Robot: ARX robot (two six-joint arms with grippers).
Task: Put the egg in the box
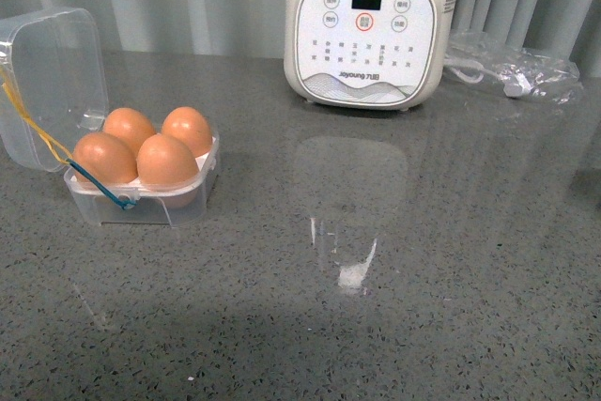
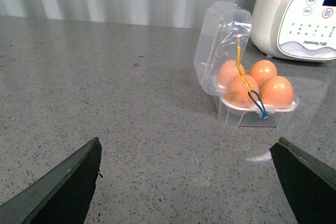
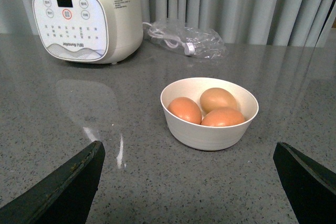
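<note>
The clear box (image 1: 178, 206) stands open at the left of the grey counter, its lid (image 1: 49, 82) tipped back. All its cells hold orange-brown eggs, the nearest egg (image 1: 167, 161) at the front. The box also shows in the left wrist view (image 2: 247, 116), ahead of my open, empty left gripper (image 2: 189, 153). In the right wrist view my open, empty right gripper (image 3: 189, 153) faces a white bowl (image 3: 210, 132) holding three eggs (image 3: 185, 109). Neither gripper shows in the front view.
A white Joyoung appliance (image 1: 368, 30) stands at the back centre. A crumpled clear plastic bag with a cord (image 1: 512, 68) lies to its right. Curtains hang behind the grey speckled counter (image 1: 376, 307).
</note>
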